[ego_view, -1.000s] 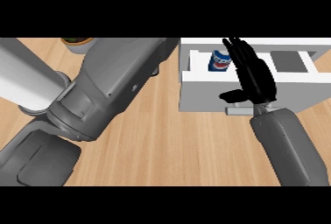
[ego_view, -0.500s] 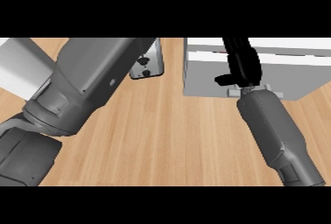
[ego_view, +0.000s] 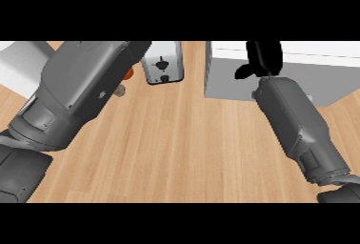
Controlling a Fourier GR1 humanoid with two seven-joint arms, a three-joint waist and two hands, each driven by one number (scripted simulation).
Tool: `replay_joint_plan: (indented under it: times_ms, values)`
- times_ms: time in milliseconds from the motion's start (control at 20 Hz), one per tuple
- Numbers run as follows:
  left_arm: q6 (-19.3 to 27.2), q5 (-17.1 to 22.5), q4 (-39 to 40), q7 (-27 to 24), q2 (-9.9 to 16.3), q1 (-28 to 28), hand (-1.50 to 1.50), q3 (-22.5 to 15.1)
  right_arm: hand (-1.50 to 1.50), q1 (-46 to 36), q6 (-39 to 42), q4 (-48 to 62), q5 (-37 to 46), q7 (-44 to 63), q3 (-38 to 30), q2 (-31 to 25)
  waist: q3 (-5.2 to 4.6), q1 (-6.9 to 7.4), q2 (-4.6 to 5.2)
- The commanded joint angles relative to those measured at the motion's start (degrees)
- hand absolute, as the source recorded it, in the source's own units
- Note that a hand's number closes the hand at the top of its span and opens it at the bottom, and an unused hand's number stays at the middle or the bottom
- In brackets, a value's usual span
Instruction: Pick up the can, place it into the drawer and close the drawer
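Can: not visible, presumably inside the drawer. Drawer [ego_view: 281,71]: white unit at 1 o'clock, front appearing shut. Right hand [ego_view: 262,59]: over the drawer top, fingers cut off by the frame; state cannot be told. Left hand: unseen. Toaster [ego_view: 163,66] at 12 o'clock on table [ego_view: 183,152]. Step: closing, likely complete; next, withdraw.

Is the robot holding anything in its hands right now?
Nothing can be seen held. The right hand rests against the white drawer unit, its fingers cut off at the top edge. The left hand is out of view.
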Motion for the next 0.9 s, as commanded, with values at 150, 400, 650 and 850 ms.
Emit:
replay_joint_plan:
  times_ms: [150, 400, 650, 850]
  values:
    - [-2.06, -0.13, -7.30, 2.24, 3.40, 5.07, -1.50, -0.66, -1.50, -8.26, -2.09, 7.27, 0.13, 0.28, -2.65, -1.48, -0.02, 2.08, 0.04]
    - [-2.19, -0.81, -10.88, 3.85, 4.94, 8.29, -1.50, -1.53, -1.50, -11.50, -1.11, 8.71, -1.88, -1.53, -4.60, -0.99, 0.00, 1.57, -0.16]
    - [-3.17, -0.15, -14.00, 5.01, 6.98, 9.38, -1.50, -0.74, -1.50, -11.91, -0.32, 7.94, -7.75, -8.19, -9.09, 0.62, 0.09, 2.09, 0.07]
    - [-3.70, 0.03, -18.13, 6.61, 9.66, 12.89, -1.50, -0.56, -1.50, -12.17, -1.39, 8.64, -8.48, -9.86, -10.05, 1.69, 0.02, 1.74, 0.02]
